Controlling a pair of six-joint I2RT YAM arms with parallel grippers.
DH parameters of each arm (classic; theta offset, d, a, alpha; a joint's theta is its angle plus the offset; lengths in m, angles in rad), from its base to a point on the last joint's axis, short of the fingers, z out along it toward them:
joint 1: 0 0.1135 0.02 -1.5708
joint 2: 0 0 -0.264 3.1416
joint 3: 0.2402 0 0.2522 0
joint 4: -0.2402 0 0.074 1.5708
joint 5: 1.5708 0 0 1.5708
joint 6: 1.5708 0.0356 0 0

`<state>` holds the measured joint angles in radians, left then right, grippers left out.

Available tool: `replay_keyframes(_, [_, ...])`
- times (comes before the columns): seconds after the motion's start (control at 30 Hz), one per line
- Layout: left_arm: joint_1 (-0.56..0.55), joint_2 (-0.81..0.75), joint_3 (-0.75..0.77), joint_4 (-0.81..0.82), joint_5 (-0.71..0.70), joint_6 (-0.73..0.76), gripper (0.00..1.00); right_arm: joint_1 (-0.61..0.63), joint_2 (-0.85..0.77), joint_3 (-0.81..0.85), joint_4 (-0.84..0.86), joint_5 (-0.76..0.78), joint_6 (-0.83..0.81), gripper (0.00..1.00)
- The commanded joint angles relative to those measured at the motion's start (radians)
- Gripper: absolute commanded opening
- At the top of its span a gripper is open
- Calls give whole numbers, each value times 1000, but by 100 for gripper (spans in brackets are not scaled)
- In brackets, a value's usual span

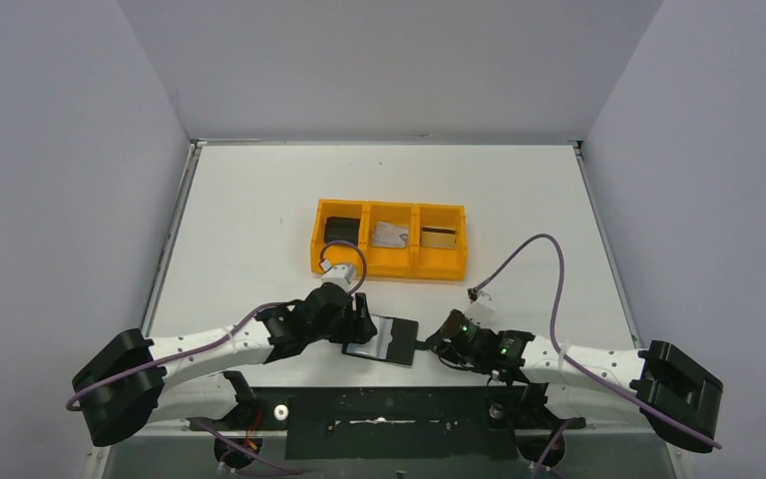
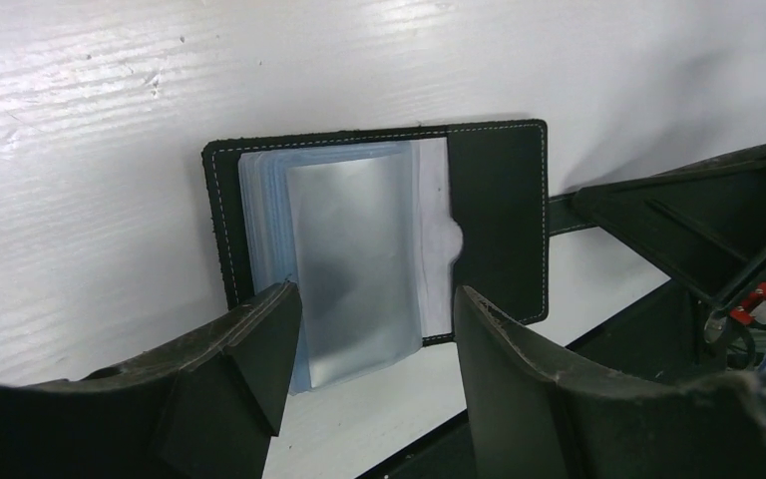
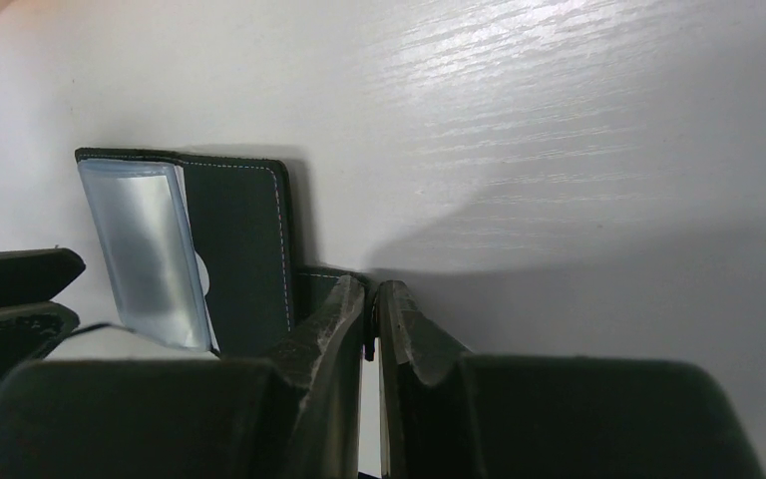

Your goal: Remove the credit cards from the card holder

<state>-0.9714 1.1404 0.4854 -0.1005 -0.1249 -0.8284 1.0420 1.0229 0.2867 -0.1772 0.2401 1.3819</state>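
The card holder (image 1: 384, 340) lies open and flat on the worktop (image 1: 259, 220), directly between the two end effectors. Its clear plastic sleeves (image 2: 354, 259) fan out just ahead of the left end effector (image 2: 374, 319), and its small tab (image 3: 314, 289) sits at the tip of the right end effector (image 3: 371, 299). Well beyond both, in the orange tray (image 1: 389, 271), a silvery-grey card (image 1: 391, 236) rests in the middle compartment and a gold card (image 1: 438, 238) in the right-hand one.

With both cards in the tray and the top sleeve looking empty, the job seems near its close. The lower sleeves are hidden, so the next move likely calls for leafing through them to check, or letting go.

The left end effector is spread wide and grips nothing. The sleeves' near edge lies between its fingers (image 2: 259, 349), and contact cannot be told. The right end effector is clamped tight on the tab, pinning the holder.
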Motion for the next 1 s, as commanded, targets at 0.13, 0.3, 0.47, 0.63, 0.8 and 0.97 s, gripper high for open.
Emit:
replay_keyframes(0.13, [0, 72, 38, 82, 53, -18, 55, 5, 7, 40, -64, 59, -30, 8])
replay_keyframes(0.3, [0, 78, 22, 123, 78, -23, 52, 6, 7, 70, -59, 41, -74, 13])
replay_keyframes(0.47, [0, 84, 10, 169, 114, -30, 52, 5, 39, 103, -60, 30, -103, 15])
replay_keyframes(0.63, [0, 106, 15, 209, 144, -34, 52, 7, 96, 123, -38, 14, -112, 15])
replay_keyframes(0.8, [0, 109, 14, 192, 129, -37, 52, 22, 124, 155, -61, 22, -109, 17])
replay_keyframes(0.97, [0, 85, 0, 177, 108, -40, 52, 52, 97, 201, -136, 72, -104, 25])
